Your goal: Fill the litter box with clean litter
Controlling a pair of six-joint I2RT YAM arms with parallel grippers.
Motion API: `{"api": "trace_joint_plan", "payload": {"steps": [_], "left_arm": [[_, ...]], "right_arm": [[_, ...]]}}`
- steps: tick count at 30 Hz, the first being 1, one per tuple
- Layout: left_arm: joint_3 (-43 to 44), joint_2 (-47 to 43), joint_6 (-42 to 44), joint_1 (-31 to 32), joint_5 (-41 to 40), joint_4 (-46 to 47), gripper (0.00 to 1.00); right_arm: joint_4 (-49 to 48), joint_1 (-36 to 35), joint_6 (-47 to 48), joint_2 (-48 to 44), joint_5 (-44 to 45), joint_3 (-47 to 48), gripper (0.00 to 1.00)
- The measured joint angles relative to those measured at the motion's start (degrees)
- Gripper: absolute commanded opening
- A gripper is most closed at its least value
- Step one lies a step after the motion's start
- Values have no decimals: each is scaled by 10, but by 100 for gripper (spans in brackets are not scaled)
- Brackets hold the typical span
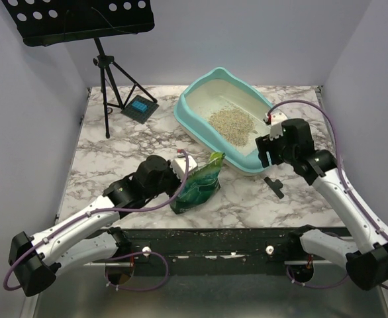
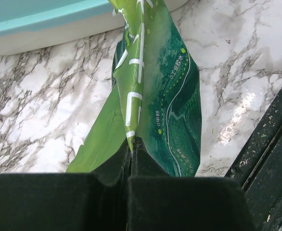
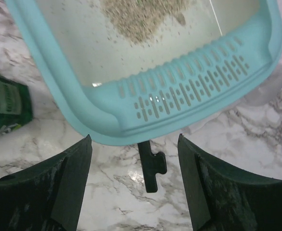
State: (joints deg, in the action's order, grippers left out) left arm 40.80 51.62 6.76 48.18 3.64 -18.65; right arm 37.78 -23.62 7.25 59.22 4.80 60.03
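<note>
The turquoise litter box [image 1: 184, 109] stands at the back centre-right, with a pile of tan clean litter [image 1: 232, 122] on its off-white floor. A green foil bag [image 1: 197, 182] lies in front of it on the marble table. My left gripper [image 1: 187, 165] is shut on the bag's upper edge; in the left wrist view the fingertips [image 2: 133, 142] pinch the green bag [image 2: 160, 96] below the litter box [image 2: 35, 19]. My right gripper [image 1: 268, 149] hangs open over the box's near right corner [image 3: 179, 101], with nothing between its jaws [image 3: 134, 139]. Litter [image 3: 141, 17] shows inside the box.
A small black clip [image 1: 274, 186] lies on the marble just in front of the box, seen between my right fingers [image 3: 151, 166]. A black music stand on a tripod [image 1: 108, 79] and a small device with a blue screen [image 1: 140, 107] stand back left. Stray granules dot the black rail [image 1: 214, 242].
</note>
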Motion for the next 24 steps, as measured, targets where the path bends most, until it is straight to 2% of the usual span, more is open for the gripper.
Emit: {"api": "trace_joint_plan", "payload": {"steps": [3,9,12,16,24], "left_arm": [[-5,-11,-16,0,-16,-4,0],[-5,-14,-51,-1,-16,-8,0],[-4,-16,-71,-1,-15,-9,0],[-4,-24,-89,0,-15,-17,0],[-4,-45,-106,9,-17,-42,0]], "right_arm": [[-2,51,-16,36,-11,-30,74],[-19,139,-56,55,-35,-76,72],[-17,149,-69,50,-50,-100,66],[-10,151,-63,66,-83,-97,66],[8,175,4,133,-83,-90,69]]}}
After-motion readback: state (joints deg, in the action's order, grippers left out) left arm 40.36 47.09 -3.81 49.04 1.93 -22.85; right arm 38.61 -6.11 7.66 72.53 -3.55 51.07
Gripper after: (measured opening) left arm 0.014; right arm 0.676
